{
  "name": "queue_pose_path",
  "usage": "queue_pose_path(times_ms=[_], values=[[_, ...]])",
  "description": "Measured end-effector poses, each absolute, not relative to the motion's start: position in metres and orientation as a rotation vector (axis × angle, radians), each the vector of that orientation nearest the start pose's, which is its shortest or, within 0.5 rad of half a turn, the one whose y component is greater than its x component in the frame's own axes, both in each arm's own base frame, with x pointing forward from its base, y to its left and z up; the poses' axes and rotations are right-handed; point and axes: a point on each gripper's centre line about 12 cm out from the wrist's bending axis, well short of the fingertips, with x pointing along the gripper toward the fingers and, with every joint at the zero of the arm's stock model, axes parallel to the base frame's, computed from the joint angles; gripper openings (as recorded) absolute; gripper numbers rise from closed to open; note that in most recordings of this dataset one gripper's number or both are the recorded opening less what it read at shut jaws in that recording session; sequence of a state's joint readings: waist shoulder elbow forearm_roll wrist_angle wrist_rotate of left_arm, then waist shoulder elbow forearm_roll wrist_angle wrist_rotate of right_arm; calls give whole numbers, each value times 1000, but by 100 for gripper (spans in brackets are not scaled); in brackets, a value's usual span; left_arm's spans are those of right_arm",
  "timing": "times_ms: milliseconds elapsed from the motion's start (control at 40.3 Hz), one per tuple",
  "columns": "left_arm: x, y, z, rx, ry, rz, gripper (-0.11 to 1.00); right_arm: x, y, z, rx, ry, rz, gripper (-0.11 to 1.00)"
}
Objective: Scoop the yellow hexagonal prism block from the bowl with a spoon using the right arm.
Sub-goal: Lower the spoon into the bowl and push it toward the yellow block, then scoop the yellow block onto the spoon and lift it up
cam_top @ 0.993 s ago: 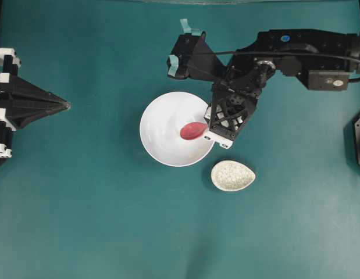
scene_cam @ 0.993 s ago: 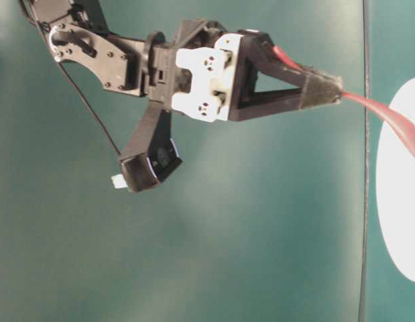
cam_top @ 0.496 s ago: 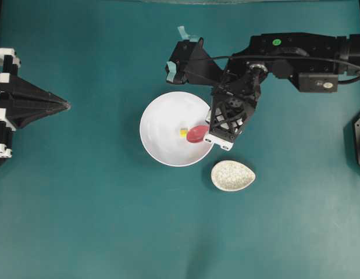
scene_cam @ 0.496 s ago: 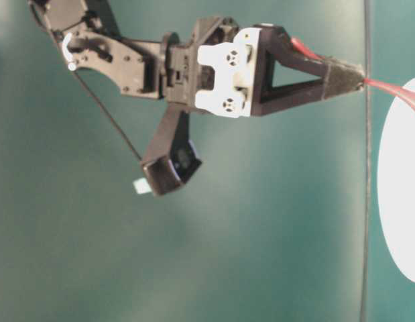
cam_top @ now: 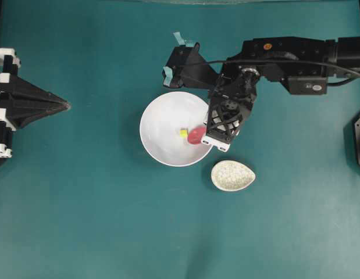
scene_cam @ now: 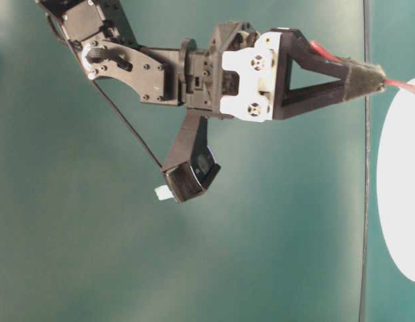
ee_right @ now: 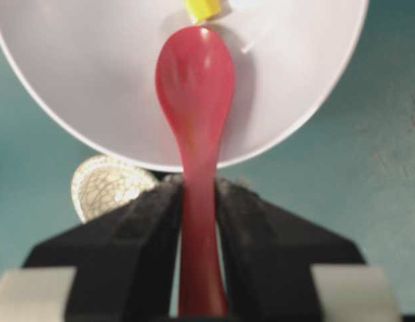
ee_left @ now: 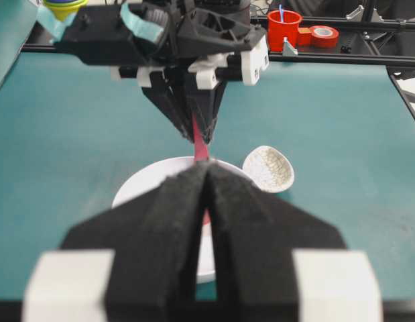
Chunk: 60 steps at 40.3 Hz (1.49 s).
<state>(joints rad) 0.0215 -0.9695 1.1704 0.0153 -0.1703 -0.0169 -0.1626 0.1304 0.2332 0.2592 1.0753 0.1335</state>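
Teal surface: bare felt-like cloth, speckled dish beside white bowl.
Right claw: clamping red spoon.
Yellow block: inside bowl, at spoon tip.
Left claw: pinched closed, nothing in it.

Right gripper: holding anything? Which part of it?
Yes. The right gripper is shut on the spoon, clamping its straight handle; the scoop end reaches into the bowl beside the yellow block. The left gripper is shut, holding nothing.
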Motion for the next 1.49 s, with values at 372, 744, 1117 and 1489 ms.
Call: queue_pose_path(times_ms=[372,744,1117,1489], values=[[198,4,282,-2,31,19,1,405,-41,190,482,1340,-138,24],[198,4,282,-2,32,19,1,416,-45,188,477,1254,-149,24],[198,4,282,-4,31,19,1,427,-46,192,468,1156,-155,24],[198,4,282,-2,31,19,1,432,-45,194,463,1108,-156,24]])
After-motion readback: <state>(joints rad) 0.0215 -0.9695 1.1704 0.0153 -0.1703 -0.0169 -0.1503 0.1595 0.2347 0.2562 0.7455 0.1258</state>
